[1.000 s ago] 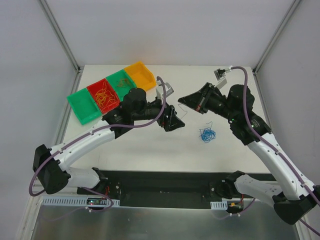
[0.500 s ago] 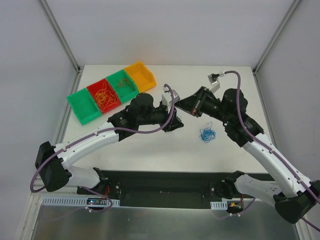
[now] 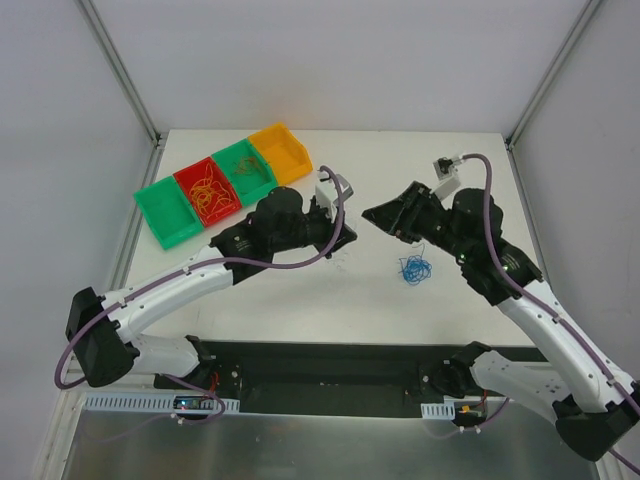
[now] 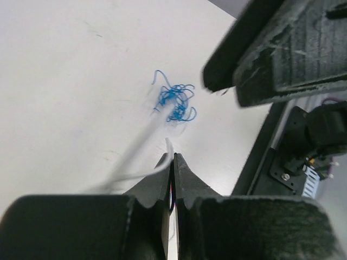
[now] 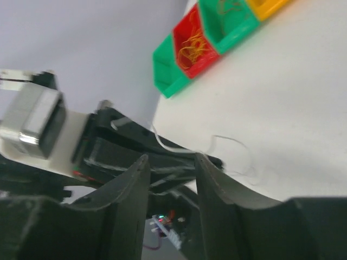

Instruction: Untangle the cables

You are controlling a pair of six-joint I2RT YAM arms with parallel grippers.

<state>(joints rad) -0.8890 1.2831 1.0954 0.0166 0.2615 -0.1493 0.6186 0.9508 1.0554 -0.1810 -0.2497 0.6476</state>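
A thin white cable [image 4: 168,146] is pinched in the tips of my left gripper [image 4: 173,157], which is shut on it; the cable trails off blurred to the left. In the top view my left gripper [image 3: 345,235] hangs mid-table, tip to tip with my right gripper [image 3: 372,213]. My right gripper [image 5: 171,160] stands open, with the same white cable [image 5: 176,147] curling just past its fingertips and nothing held between them. A tangled clump of blue cables [image 3: 414,268] lies on the table right of both grippers, also seen as blue cables [image 4: 174,102] in the left wrist view.
A row of bins stands at the back left: green bin [image 3: 168,210], red bin [image 3: 207,193] with orange and yellow wires, a second green bin [image 3: 243,170], orange bin [image 3: 280,150]. A black strip [image 3: 330,365] runs along the near table edge.
My left gripper has shut on the white cable. My right gripper, shut a second ago, has opened and drawn back slightly to the right after meeting the left one.
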